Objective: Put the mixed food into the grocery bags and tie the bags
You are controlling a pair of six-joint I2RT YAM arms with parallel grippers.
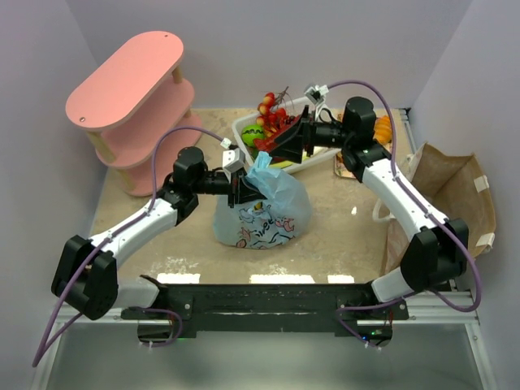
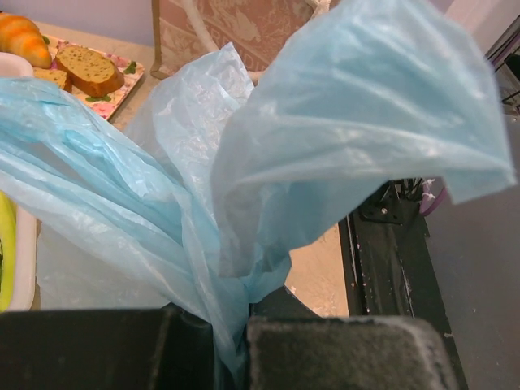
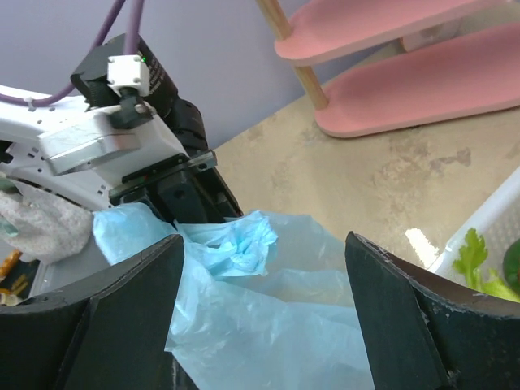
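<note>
The blue bag (image 1: 262, 213) sits in the middle of the table (image 1: 146, 219), and it looks fat and full. Its top is bunched up into a bundle. The left gripper (image 1: 242, 185) is squeezed tight on that bundle (the left wrist view shows the thin plastic pinched right between its two fingers). The right gripper (image 1: 284, 145) has its jaws far apart, and they grip nothing. It hangs just beside the top of the bag, on the side nearest the white basket (image 1: 240, 128).

So how far along is the job? I think the blue bag part is nearly done. Food seems to be inside, and the top is gathered. I cannot tell if there is a real knot yet, so it may need one more loop or pull.

A lot is left. Red food (image 1: 275, 120) and a green thing (image 1: 253, 135) lie in the basket. The brown paper bag (image 1: 447, 195) is at the right side by the right arm, well apart from the blue bag. I cannot see what is in it, and it does not look tied.
</note>
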